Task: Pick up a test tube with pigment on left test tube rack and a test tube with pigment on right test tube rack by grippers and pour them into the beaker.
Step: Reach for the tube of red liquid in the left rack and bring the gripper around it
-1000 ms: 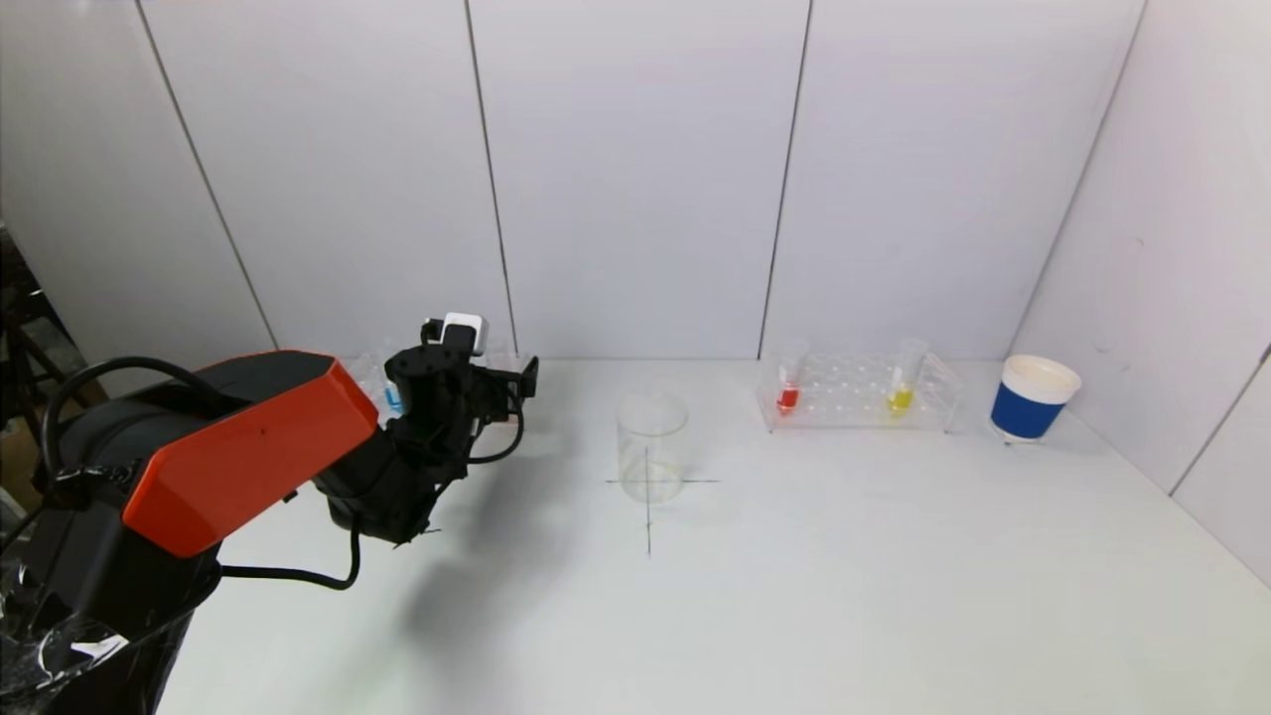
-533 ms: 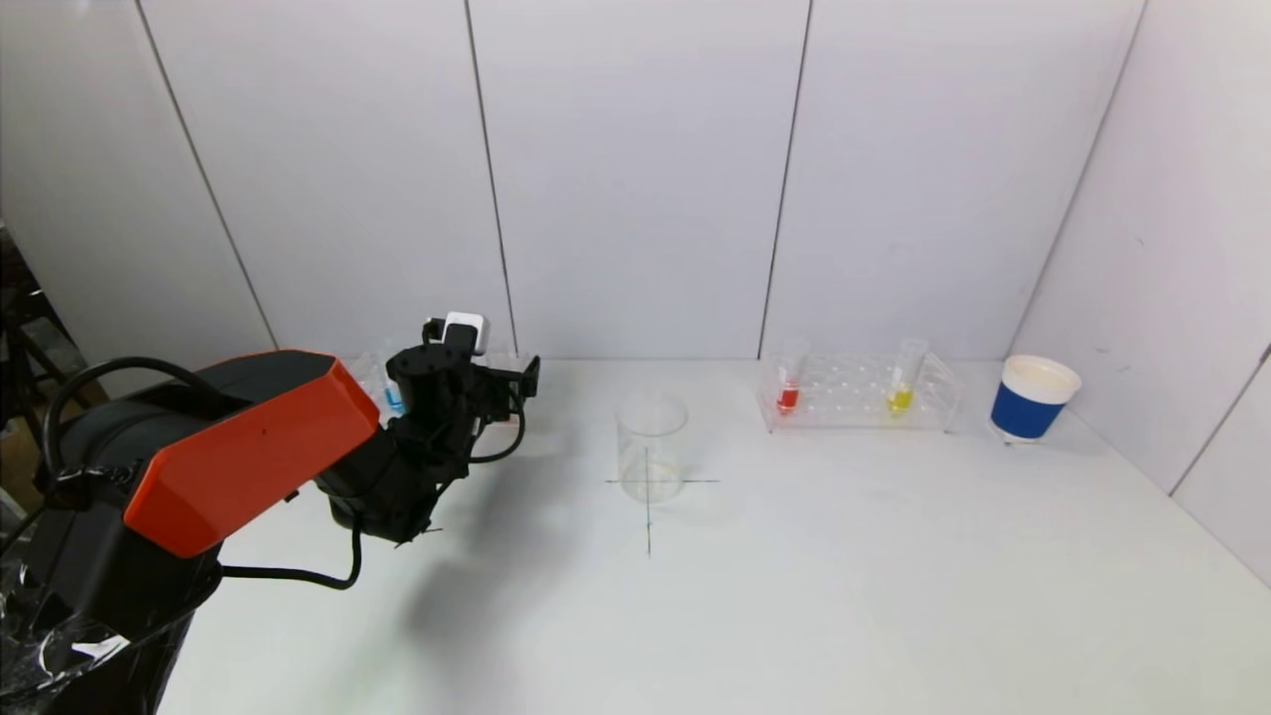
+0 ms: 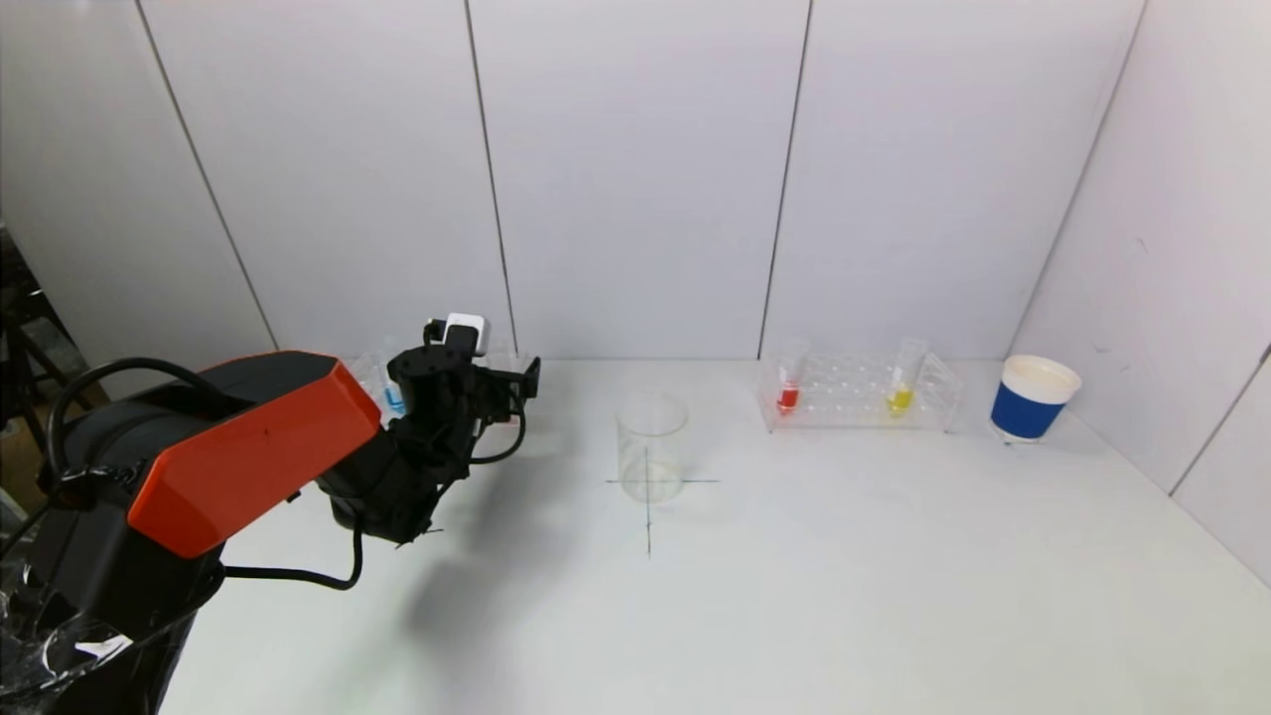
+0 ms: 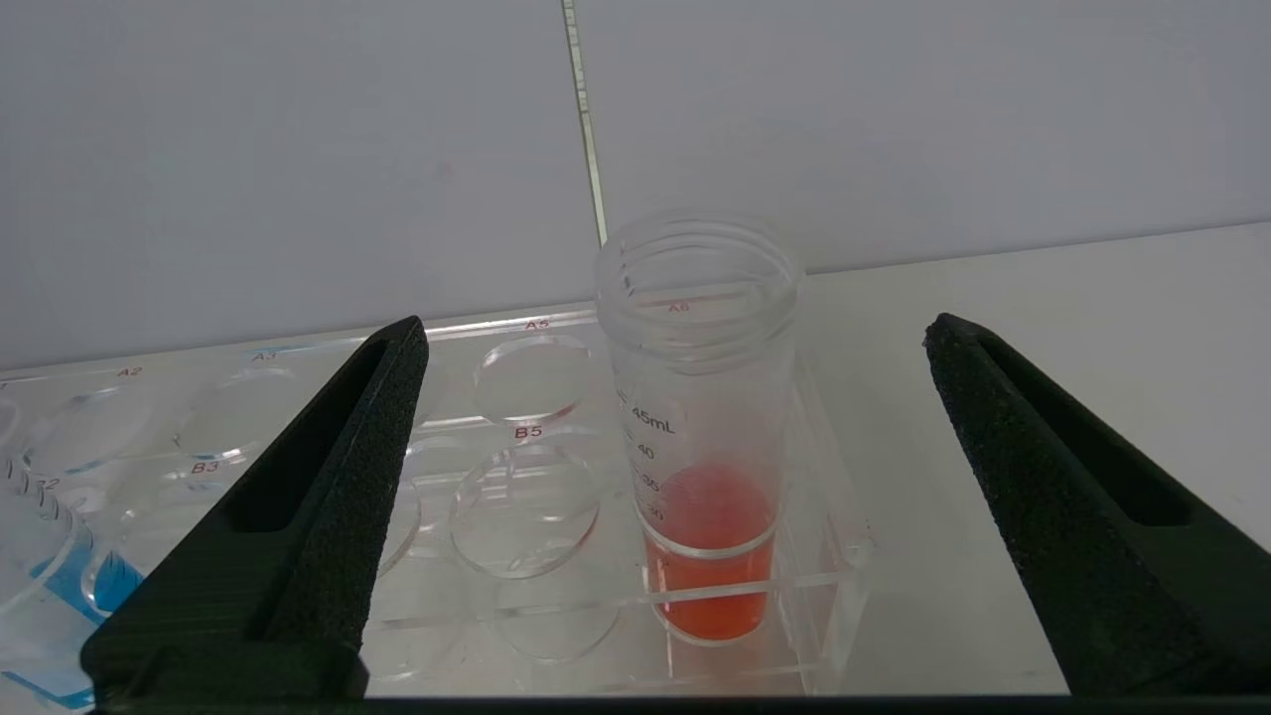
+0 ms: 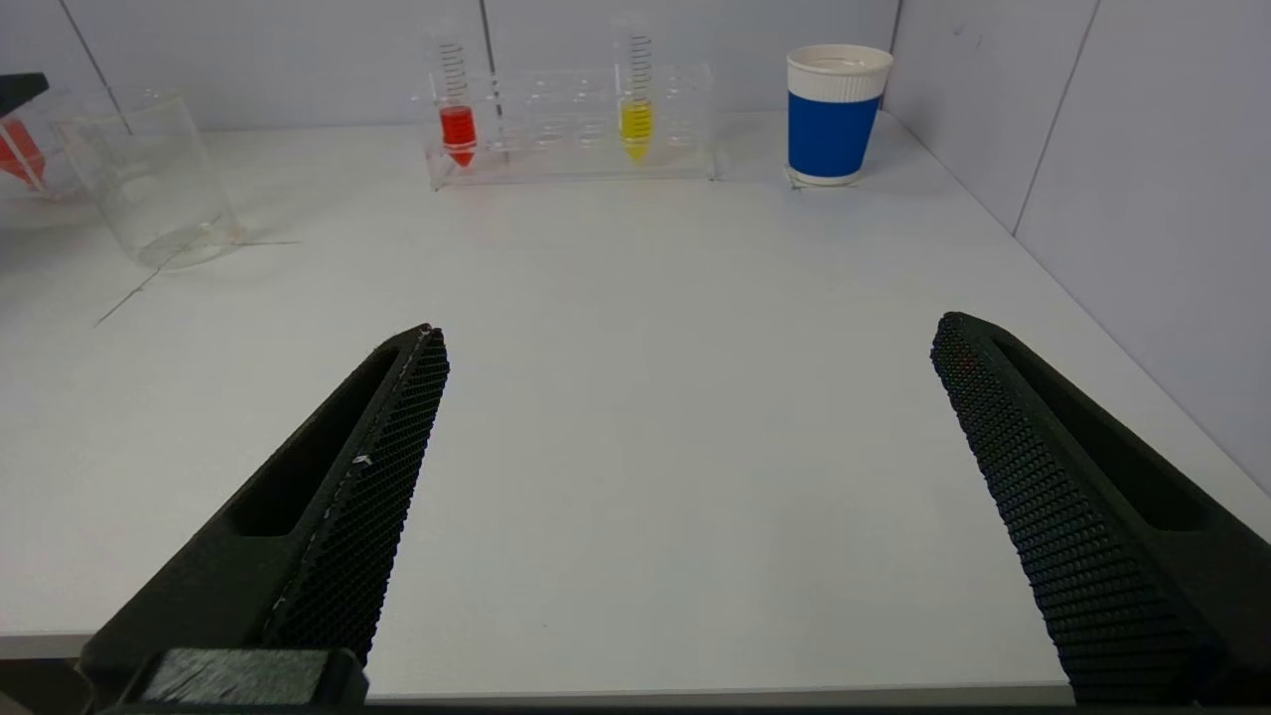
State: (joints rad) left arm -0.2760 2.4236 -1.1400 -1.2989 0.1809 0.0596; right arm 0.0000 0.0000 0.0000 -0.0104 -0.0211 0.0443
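In the left wrist view, my left gripper (image 4: 675, 326) is open, with its two fingers either side of a clear test tube of red pigment (image 4: 700, 437). The tube stands upright in the end hole of the clear left rack (image 4: 526, 432), untouched. A tube of blue pigment (image 4: 40, 556) stands at the rack's other end. In the head view my left gripper (image 3: 477, 387) is at the rack, left of the clear beaker (image 3: 651, 447). The right rack (image 3: 854, 392) holds a red tube (image 3: 788, 392) and a yellow tube (image 3: 902, 392). My right gripper (image 5: 687, 328) is open and empty, high over the table's near edge.
A blue and white paper cup (image 3: 1031, 397) stands right of the right rack, near the side wall. The beaker sits on a black cross marked on the table (image 3: 794, 556). White walls close the back and right side.
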